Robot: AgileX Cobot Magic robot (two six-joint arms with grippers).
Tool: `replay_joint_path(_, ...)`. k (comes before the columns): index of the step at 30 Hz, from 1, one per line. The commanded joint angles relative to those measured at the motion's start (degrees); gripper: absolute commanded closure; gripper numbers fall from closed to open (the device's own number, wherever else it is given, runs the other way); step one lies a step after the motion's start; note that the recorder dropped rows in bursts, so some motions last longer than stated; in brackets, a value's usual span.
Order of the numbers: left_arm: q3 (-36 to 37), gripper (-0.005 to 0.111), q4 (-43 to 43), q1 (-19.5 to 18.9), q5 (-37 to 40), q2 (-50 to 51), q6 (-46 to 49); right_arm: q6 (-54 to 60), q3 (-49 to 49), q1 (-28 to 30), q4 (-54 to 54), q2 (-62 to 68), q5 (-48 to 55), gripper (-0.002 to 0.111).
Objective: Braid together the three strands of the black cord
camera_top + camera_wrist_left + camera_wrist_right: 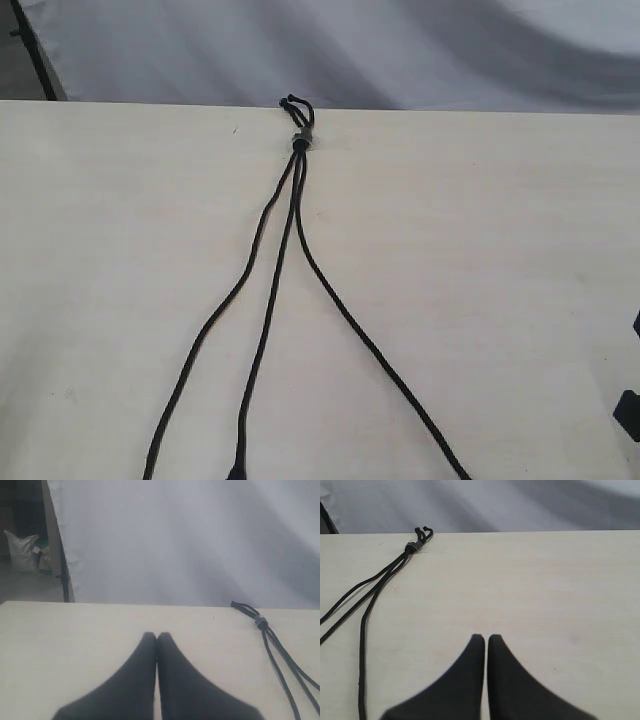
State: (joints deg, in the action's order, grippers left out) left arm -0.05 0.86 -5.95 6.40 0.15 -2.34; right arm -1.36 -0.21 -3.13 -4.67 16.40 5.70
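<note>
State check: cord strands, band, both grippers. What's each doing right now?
three strands: unbraided, lying loose, fanning apart from the band
grey band: in place, joining the strands
left gripper: jaws shut, empty, clear of the strands
right gripper: jaws shut, empty, clear of the strands

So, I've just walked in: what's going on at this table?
Nothing is being handled yet. A thin black three-strand cord lies on the pale wooden table, joined by a small grey band near the far edge; its three strands fan apart, unbraided. The left gripper and right gripper are shut, empty and clear of the cord.
</note>
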Motion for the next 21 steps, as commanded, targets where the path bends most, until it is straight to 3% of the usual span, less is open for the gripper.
replay_joint_path(1,0.05,0.106,0.43,-0.04,-0.24,-0.15,0.05,0.54,0.21,0.34,0.12,0.14,-0.44,0.105)
replay_joint_path(15,0.05,0.106,0.43,-0.04,-0.24,-0.15,0.05,0.54,0.21,0.34,-0.04,0.14,-1.28,0.105)
replay_joint_path(21,0.05,0.106,0.43,-0.04,-0.24,-0.15,0.05,-6.5,0.21,0.34,-0.51,0.14,-7.2,0.105)
